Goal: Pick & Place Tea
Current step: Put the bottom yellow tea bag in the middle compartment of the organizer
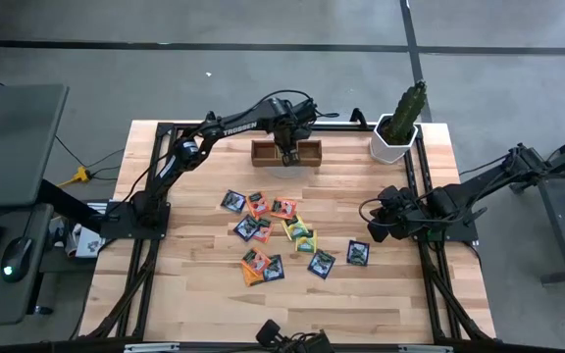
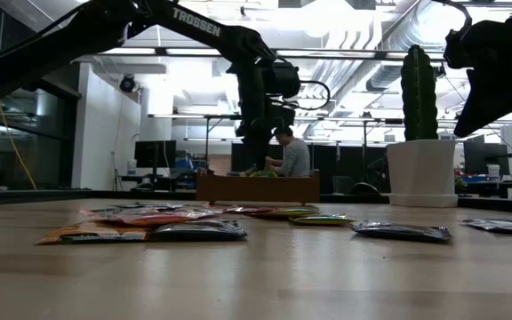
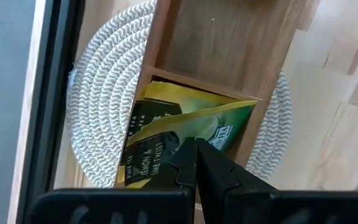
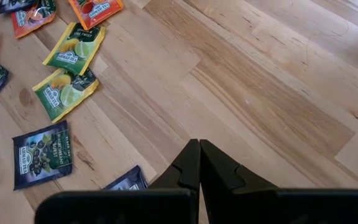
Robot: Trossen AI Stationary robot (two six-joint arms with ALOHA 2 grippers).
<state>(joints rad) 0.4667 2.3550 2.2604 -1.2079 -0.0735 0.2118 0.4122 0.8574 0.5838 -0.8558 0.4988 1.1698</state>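
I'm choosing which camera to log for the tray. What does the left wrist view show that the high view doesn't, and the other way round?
Only the left wrist view: a yellow-green sachet in a tray compartment, and a woven mat under the tray.
Only the high view: the loose sachets on the table, the potted cactus, and the right gripper.
Both: the wooden tray with the shut left gripper over it.

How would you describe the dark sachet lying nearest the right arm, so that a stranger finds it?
Start at the white pot with the cactus, at the table's far right corner. Come toward the right gripper. Just beyond it lies one dark blue sachet, alone, rightmost of the scattered sachets.
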